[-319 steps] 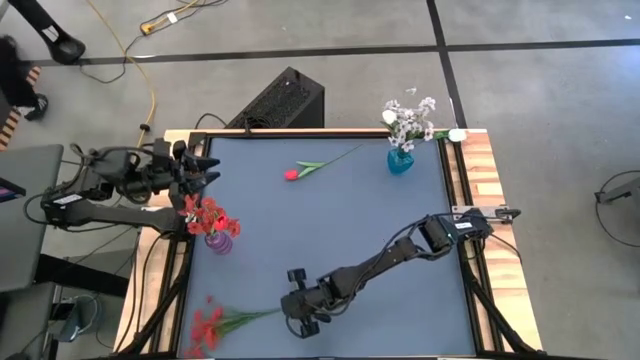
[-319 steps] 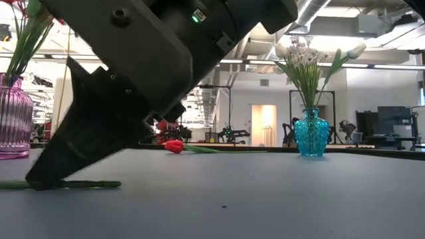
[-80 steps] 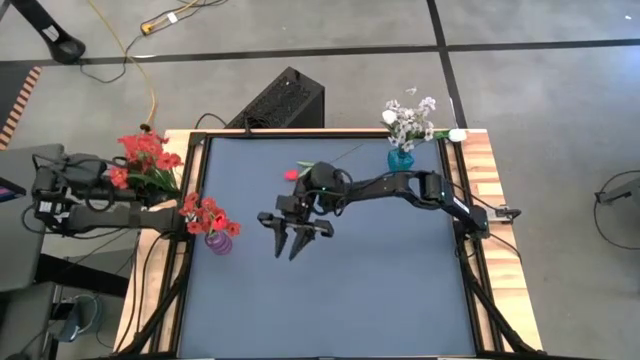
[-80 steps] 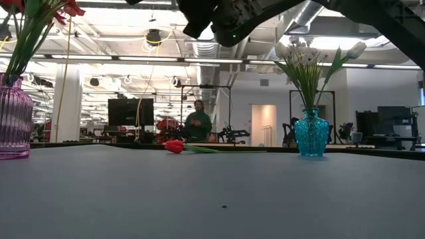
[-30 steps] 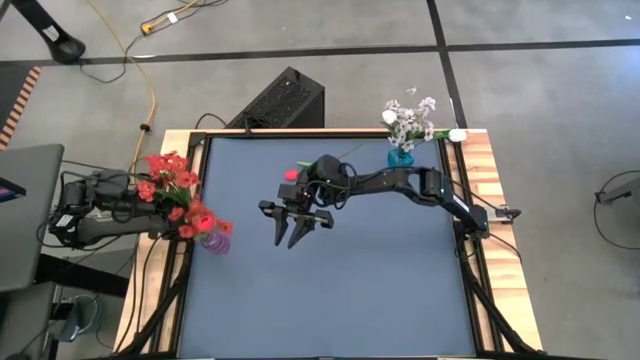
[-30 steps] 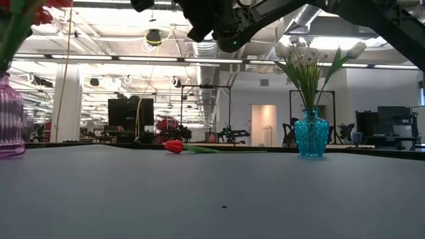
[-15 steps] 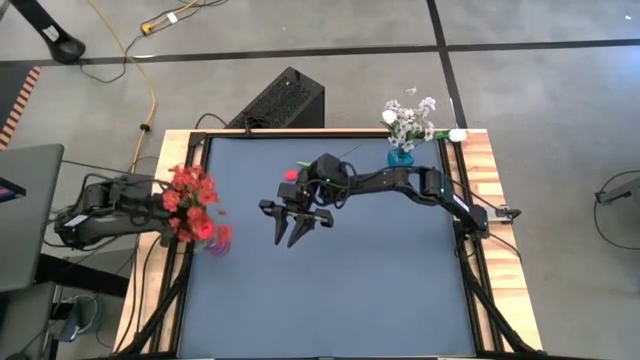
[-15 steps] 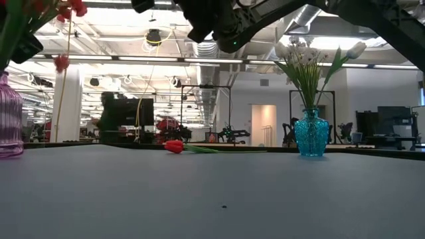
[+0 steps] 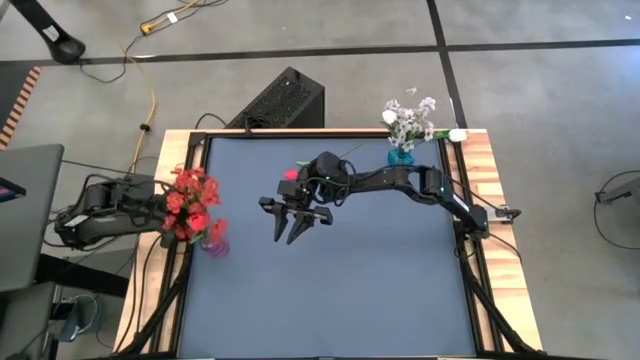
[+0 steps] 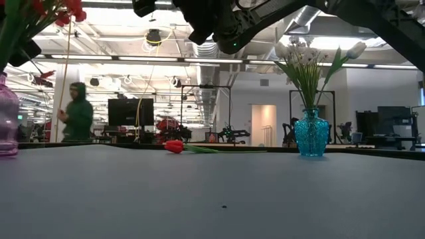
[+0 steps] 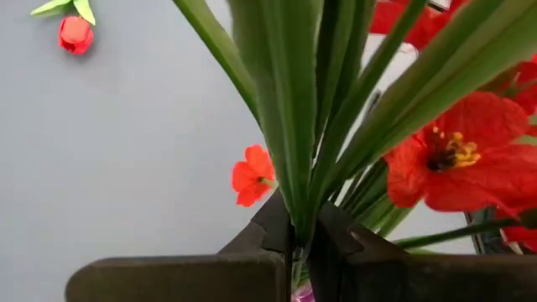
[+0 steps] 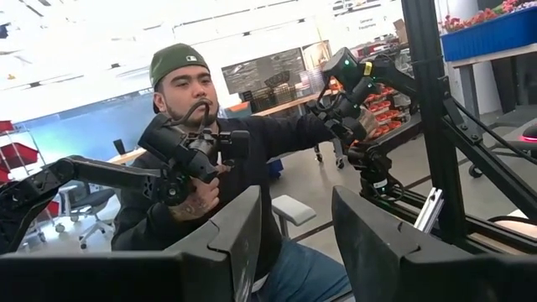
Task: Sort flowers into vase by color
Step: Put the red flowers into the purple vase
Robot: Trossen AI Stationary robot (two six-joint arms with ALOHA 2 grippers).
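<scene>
Left hand [image 11: 298, 243] clenched on red flower bunch [image 9: 188, 203] over pink vase [image 9: 214, 243], frame left; right hand [image 9: 291, 224] released, mid-frame. White flowers [image 9: 410, 122] in blue vase [image 9: 400, 160]; red tulip [image 9: 291, 174] left on worktop [image 9: 340, 290].

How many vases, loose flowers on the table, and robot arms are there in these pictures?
Vases: 2, the pink vase and the blue vase
Loose flowers on the table: 1, the red tulip
Robot arms: 2, the left arm and the right arm
Total: 5
</scene>
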